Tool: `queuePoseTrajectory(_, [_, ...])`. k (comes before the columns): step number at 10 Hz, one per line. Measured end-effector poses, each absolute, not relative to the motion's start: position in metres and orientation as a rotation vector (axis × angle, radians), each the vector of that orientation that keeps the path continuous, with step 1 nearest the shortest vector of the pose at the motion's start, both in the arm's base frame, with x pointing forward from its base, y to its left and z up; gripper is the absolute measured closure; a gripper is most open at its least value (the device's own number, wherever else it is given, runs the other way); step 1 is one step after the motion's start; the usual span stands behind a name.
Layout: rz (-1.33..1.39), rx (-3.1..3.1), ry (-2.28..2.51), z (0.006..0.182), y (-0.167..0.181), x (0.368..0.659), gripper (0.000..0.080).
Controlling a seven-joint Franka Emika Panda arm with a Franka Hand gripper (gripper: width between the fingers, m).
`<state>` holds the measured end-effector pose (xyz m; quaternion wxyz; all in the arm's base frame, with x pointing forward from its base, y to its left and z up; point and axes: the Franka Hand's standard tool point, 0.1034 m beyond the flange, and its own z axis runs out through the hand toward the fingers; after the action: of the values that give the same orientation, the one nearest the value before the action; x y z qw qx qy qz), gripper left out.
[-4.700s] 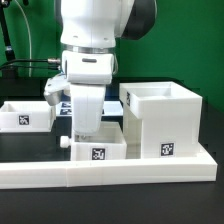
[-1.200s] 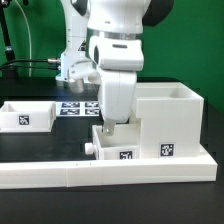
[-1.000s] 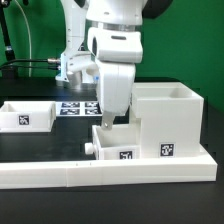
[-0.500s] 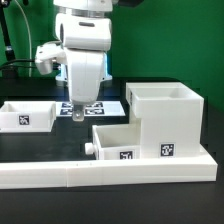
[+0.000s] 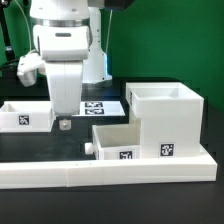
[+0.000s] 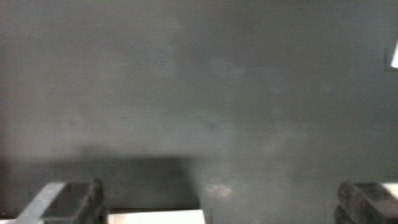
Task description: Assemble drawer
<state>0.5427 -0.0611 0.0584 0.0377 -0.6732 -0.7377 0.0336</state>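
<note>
One tall housing (image 5: pixel 165 125). Two smaller trays (image 5: pixel 108 151), (image 5: pixel 35 116). Four square tags (image 5: pixel 167 150) seen on these, two on the housing, one on each tray. One marker board (image 5: pixel 103 106). One low border wall (image 5: pixel 110 176). One claw (image 5: pixel 62 124).

One tray (image 5: pixel 113 141) touches the housing (image 5: pixel 165 122) on the exterior view's left — the other tray (image 5: pixel 24 114) lies farther left, apart.
</note>
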Motion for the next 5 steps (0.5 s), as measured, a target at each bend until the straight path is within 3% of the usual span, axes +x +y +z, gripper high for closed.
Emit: queuePoseTrajectory(5, [-0.083, -1.989, -2.103, 0.039, -0.068, 0.550, 0.0150])
